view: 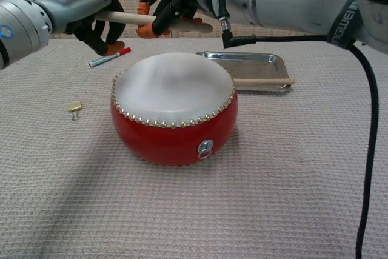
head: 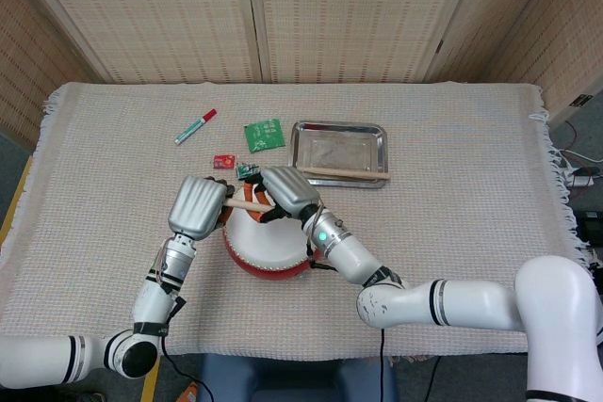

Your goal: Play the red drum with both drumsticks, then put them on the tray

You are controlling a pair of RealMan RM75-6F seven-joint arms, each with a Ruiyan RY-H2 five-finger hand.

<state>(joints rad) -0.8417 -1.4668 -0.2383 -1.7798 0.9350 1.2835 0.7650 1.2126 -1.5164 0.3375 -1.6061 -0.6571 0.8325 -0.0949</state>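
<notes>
One red drum (view: 174, 113) sits nearest us. Above it our left hand (view: 91, 11) and right hand (view: 176, 1) both grip one drumstick (view: 130, 19) (light, stiff, best held mid-shaft). Farther back, another stick (view: 262, 81) lies on the tray (view: 242, 57).

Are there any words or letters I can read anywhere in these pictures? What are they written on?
"NGWEI": partial letters on the black band of the right arm, cut off by the arm's curve, chest view.
Red-capped marker pen: label too small to read.
Green packet: print too small to read.
Small red packet: too small to read.
Round red drum: no text visible.
</notes>
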